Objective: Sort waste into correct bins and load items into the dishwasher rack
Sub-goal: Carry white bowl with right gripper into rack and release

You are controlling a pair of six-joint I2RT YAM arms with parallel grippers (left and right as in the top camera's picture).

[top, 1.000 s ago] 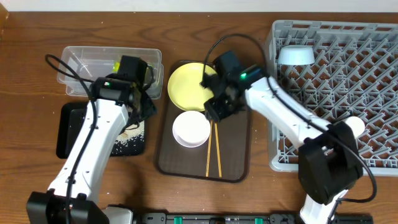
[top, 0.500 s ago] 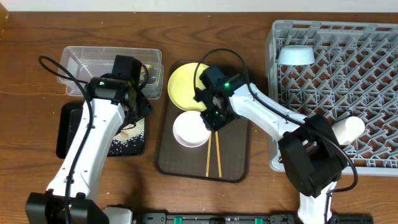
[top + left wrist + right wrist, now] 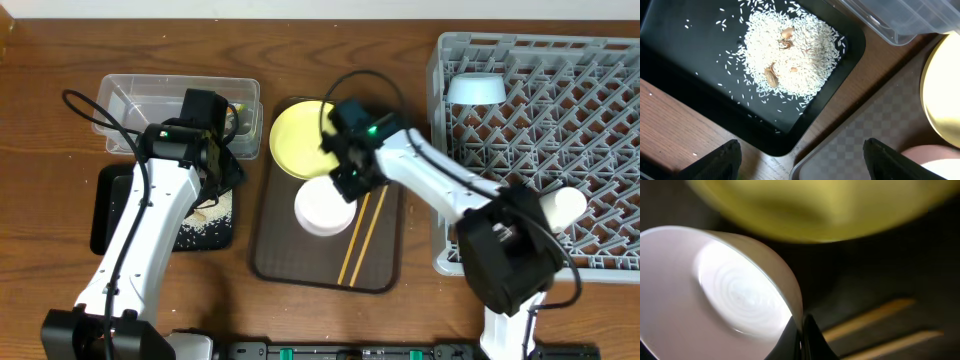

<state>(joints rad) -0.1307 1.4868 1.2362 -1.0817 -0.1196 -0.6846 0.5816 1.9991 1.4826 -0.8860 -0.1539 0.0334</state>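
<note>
My right gripper (image 3: pixel 345 182) (image 3: pixel 802 332) is shut on the rim of the white bowl (image 3: pixel 323 210) (image 3: pixel 715 295), one finger inside and one outside. The bowl sits on the brown tray (image 3: pixel 285 262), between the yellow plate (image 3: pixel 298 135) (image 3: pixel 830 205) and the wooden chopsticks (image 3: pixel 362 235) (image 3: pixel 875 315). My left gripper (image 3: pixel 217 168) (image 3: pixel 802 167) hangs open and empty over the corner of the black tray (image 3: pixel 112 215) (image 3: pixel 685 75), which holds the rice grains (image 3: pixel 790 55). The clear tub (image 3: pixel 150 100) (image 3: pixel 900 20) lies behind it. The grey dishwasher rack (image 3: pixel 560 140) holds the light blue bowl (image 3: pixel 475 90) and a pale cup (image 3: pixel 563 205).
The brown tray's rim (image 3: pixel 840 150) runs right beside the black tray. The rack's left wall (image 3: pixel 440 150) stands close to my right arm. Bare wooden table (image 3: pixel 40 130) shows at the far left and along the front.
My right gripper has closed on the white bowl's rim. The bowl has slid a little to the right and the chopsticks have swung to a slant. The left arm has stayed put.
</note>
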